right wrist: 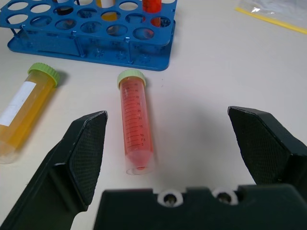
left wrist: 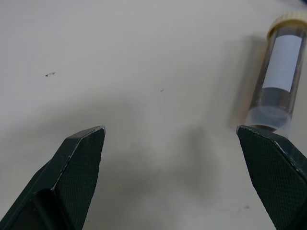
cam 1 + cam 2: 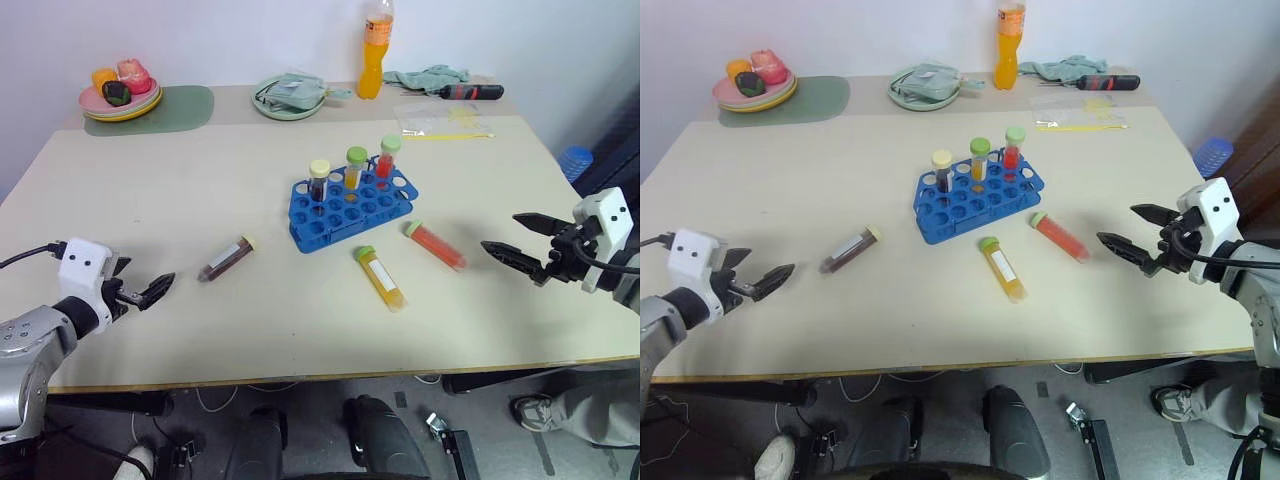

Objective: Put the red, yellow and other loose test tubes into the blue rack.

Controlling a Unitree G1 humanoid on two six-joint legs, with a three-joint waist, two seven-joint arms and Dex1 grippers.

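Left eye view, blue rack [image 3: 352,205] at surface [image 3: 180,190] centre holding three tubes, red tube [image 3: 436,245] at its 4 o'clock, yellow tube [image 3: 381,277] at 6, dark tube [image 3: 226,258] at 8, left tool [image 3: 150,291] and right tool [image 3: 522,243] both released, empty.

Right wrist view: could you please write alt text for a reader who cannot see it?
The open right claw faces a red tube with a green cap, lying loose on the table between its fingers. A yellow tube lies beside it, and the blue rack stands behind them, some tubes already in it.
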